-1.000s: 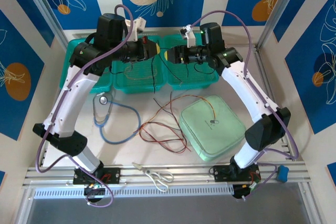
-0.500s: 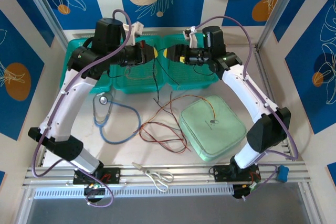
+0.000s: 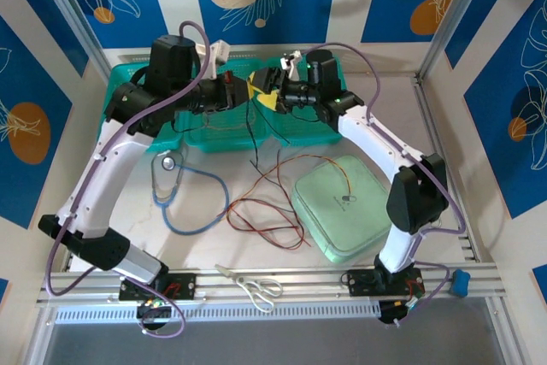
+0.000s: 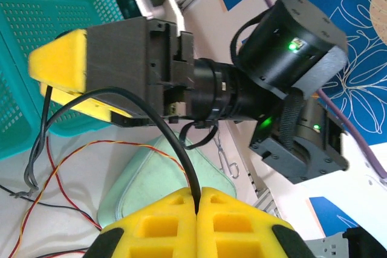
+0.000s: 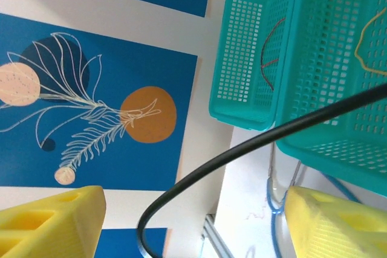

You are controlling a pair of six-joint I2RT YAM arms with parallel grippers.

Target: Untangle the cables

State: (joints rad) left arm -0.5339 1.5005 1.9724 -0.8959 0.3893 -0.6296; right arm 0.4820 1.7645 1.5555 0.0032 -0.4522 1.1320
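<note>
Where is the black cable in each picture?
Top external: the black cable hangs in the centre, where the two arms meet, across the teal baskets.
Left wrist: it is pinched in the left end effector at the bottom and arcs up and left.
Right wrist: it sweeps from the right edge down to the bottom.
Shared landmark: the teal baskets.

Robot lab, framed table [image 3: 410,126], patterned backdrop [image 3: 286,14]
</note>
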